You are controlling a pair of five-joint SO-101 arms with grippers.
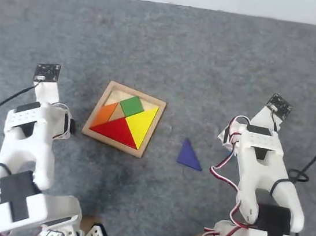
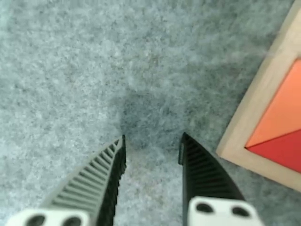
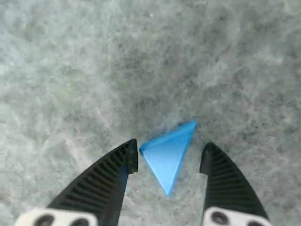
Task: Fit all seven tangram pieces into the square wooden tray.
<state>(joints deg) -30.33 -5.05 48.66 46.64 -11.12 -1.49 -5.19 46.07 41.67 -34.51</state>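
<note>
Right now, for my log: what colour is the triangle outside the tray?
The triangle is blue; right wrist view.

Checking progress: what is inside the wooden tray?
Red triangle, yellow triangle, orange parallelogram and green square lie inside the tray; the rest looks tan, bare wood or pieces unclear. Nothing covers it.

The left arm [image 1: 25, 153] and the right arm [image 1: 265, 167] stretch forward from their bases, side by side and well apart, with their wrists tipped downward. The left gripper [image 2: 153, 137] points down with its jaws parted. The right gripper [image 3: 171, 143] also points down, its jaws spread somewhat wider.
</note>
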